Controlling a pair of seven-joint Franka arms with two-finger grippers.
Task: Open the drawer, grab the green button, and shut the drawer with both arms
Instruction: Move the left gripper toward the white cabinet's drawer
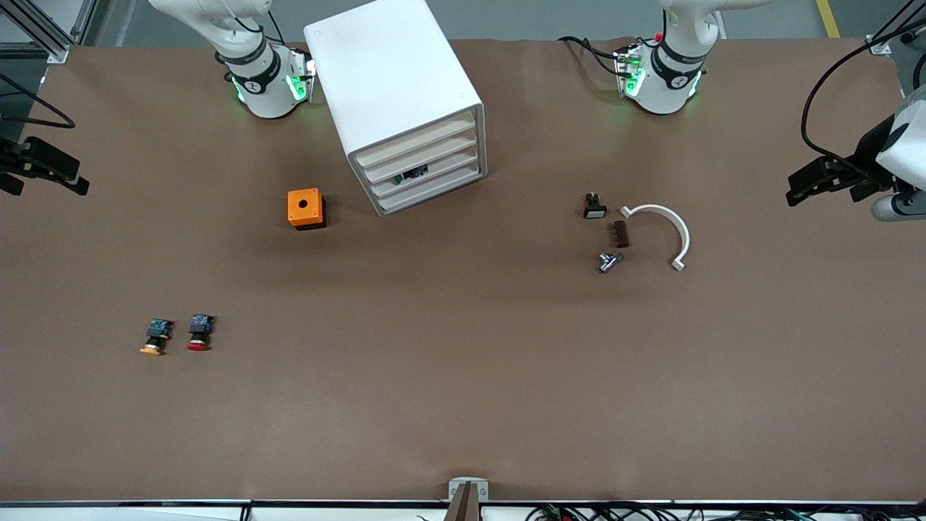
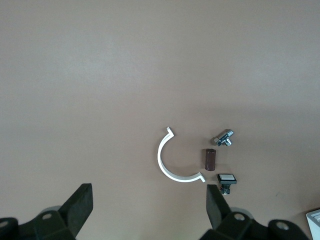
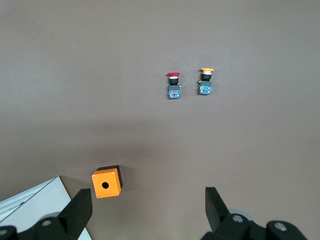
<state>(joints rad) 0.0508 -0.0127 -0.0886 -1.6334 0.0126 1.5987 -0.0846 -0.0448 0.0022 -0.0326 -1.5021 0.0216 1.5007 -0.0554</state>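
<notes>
The white cabinet [image 1: 391,79] stands near the robots' bases, and all four of its tray drawers [image 1: 427,174] are shut. A small dark thing [image 1: 411,174] shows through the front of the third drawer from the top. It is a green-capped button. My left gripper [image 1: 825,197] hangs open and empty over the table's edge at the left arm's end; its wrist view [image 2: 148,205] shows bare table between the fingers. My right gripper [image 1: 47,187] hangs open and empty over the right arm's end, also seen in its wrist view [image 3: 147,207].
An orange box with a hole [image 1: 306,208] sits beside the cabinet. A yellow-capped button [image 1: 154,338] and a red-capped button [image 1: 199,333] lie nearer the front camera. A white curved clip [image 1: 662,231], a brown piece [image 1: 620,234], a metal fitting [image 1: 609,262] and a white-capped switch [image 1: 595,206] lie toward the left arm's end.
</notes>
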